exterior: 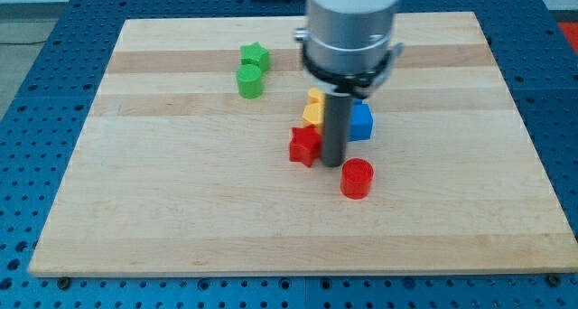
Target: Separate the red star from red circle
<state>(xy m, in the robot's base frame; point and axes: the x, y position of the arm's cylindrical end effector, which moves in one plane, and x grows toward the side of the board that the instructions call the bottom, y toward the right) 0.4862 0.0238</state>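
Observation:
The red star [304,146] lies near the middle of the wooden board [181,210]. The red circle [357,178] lies lower and to the view's right of it, a short gap apart. My tip [330,163] stands between the two, right beside the star's right edge and just above-left of the circle. The rod and arm hide part of the blocks behind them.
A yellow block [312,108] sits just above the star, partly hidden by the rod. A blue block [360,121] sits to the rod's right. A green star [256,56] and a green circle [249,80] lie together toward the view's top left.

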